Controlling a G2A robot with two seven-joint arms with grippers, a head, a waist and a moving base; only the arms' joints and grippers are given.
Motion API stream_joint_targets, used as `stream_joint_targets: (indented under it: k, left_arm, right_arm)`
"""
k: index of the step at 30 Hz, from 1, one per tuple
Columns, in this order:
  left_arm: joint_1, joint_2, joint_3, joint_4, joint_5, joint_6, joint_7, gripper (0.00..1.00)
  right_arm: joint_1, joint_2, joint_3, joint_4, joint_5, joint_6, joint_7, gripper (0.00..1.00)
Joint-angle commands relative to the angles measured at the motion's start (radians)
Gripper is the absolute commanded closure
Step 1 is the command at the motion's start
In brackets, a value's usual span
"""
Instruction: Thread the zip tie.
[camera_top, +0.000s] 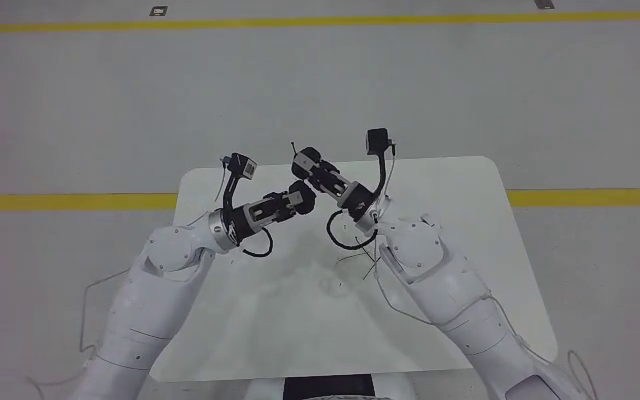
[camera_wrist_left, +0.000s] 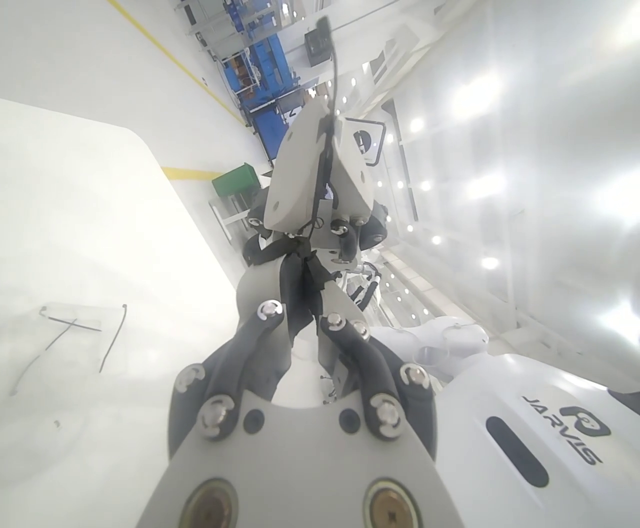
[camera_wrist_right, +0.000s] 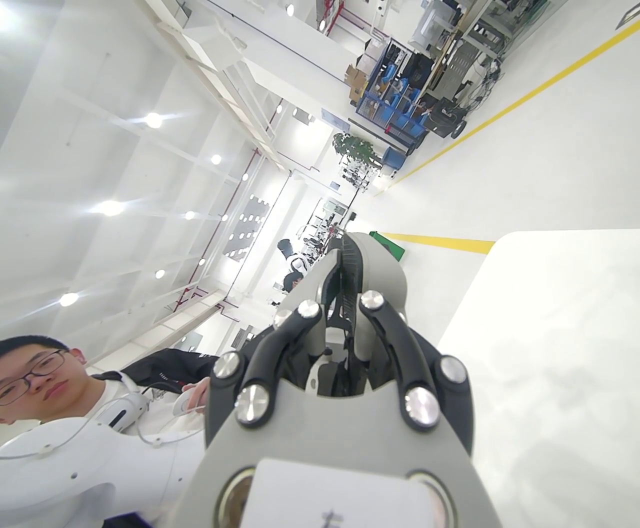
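Both arms are raised over the white table, with the grippers meeting above its middle. A thin black zip tie runs between the pale fingers of my right gripper and sticks out past their tips. My right gripper is shut on it. My left gripper sits just below, near the base of the right fingers. It is pinched shut on the tie's lower end, where the black strip bunches.
Several loose black zip ties lie on the table, beside the right arm's elbow in the top view. The table's rounded far corner meets a white floor with a yellow line.
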Motion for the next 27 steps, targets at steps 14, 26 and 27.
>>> stream_joint_targets:
  k: [14,26,27]
  left_arm:
    - [0.024,0.001,-0.028,0.006,-0.074,0.0,-0.136,1.0]
    - [0.021,0.033,-0.105,0.053,-0.191,0.076,-0.356,1.0]
    - [0.019,0.036,-0.108,0.056,-0.199,0.085,-0.379,1.0]
  right_arm:
    - [-0.01,0.003,0.06,-0.003,0.032,0.019,0.061,0.0]
    - [0.025,0.021,0.165,0.105,0.261,0.062,0.345,0.0]
    - [0.027,0.021,0.166,0.115,0.276,0.065,0.364,0.0]
